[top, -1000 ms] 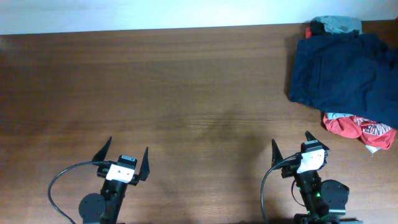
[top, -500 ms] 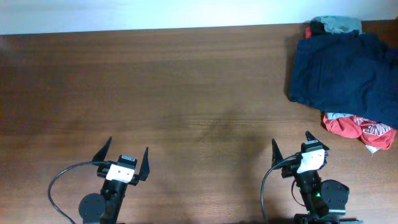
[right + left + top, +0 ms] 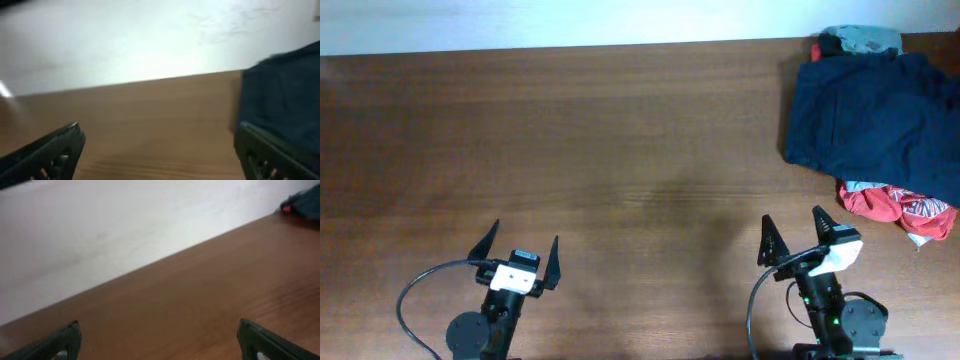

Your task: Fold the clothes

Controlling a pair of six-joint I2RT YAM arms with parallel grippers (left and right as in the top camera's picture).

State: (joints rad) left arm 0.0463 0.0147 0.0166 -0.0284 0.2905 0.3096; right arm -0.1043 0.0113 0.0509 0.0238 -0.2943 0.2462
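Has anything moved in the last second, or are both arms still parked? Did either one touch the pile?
The right end effector turned and rose slightly. It is open and holds nothing. Nothing was taken hold of or let go. The left end effector stayed where it was, open. The navy garment and the red garment beside it lie as before, untouched.
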